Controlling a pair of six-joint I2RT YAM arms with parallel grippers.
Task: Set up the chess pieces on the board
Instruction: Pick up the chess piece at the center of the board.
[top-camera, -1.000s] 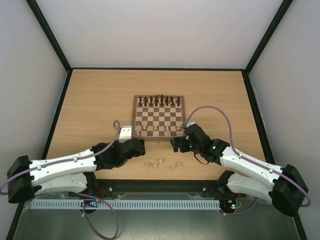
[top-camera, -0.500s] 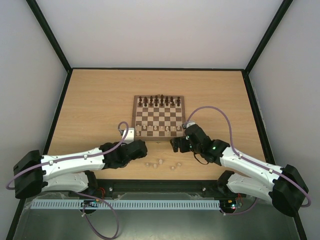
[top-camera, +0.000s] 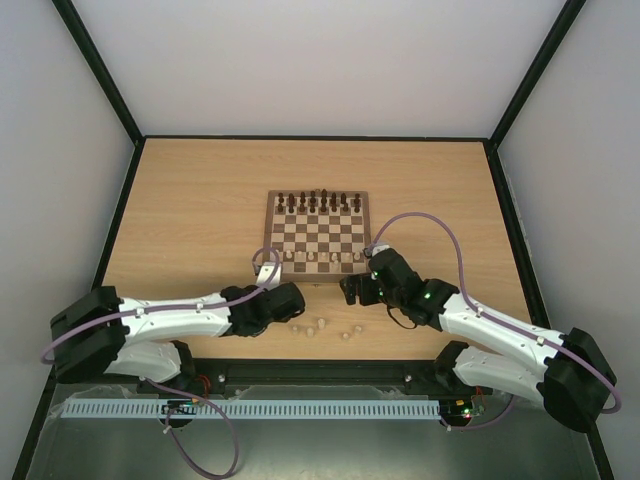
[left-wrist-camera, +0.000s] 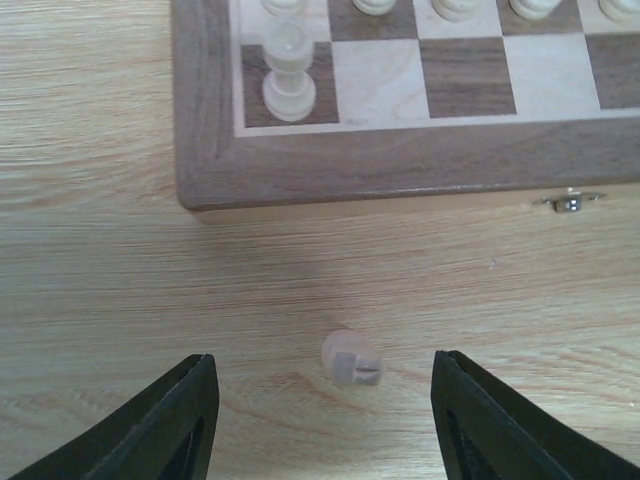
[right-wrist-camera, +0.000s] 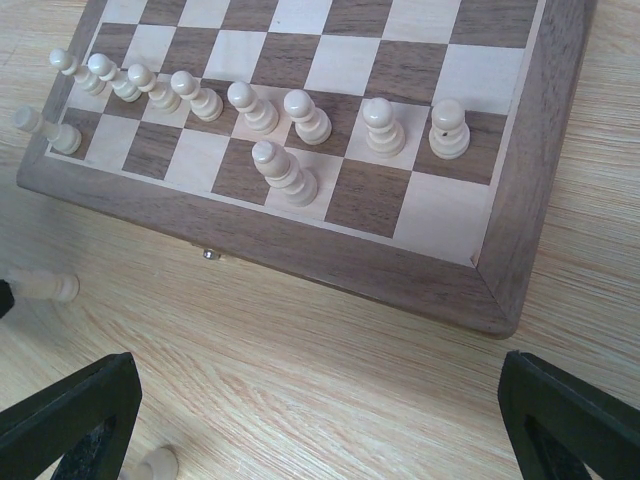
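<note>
Two dark fingers of the left hand stand partly apart, low over the surface, and they grip nothing. An upright pale piece, likely a back-rank one, stands loose in the gap, a little off-centre, touching neither finger. That straddle looks deliberate: one finger each side, ready to pinch. The piece is on its flat base, head up. So its long axis seems to run straight up from the table, and that's a good line for a pinch, since it won't roll. Just beyond, on the board's corner square, a rook stands upright. Over on the other side, the right hand hangs spread wide and empty beside the near rim, looking down on eight pawns upright in their row. More pale strays lie off the board, between the arms.
</note>
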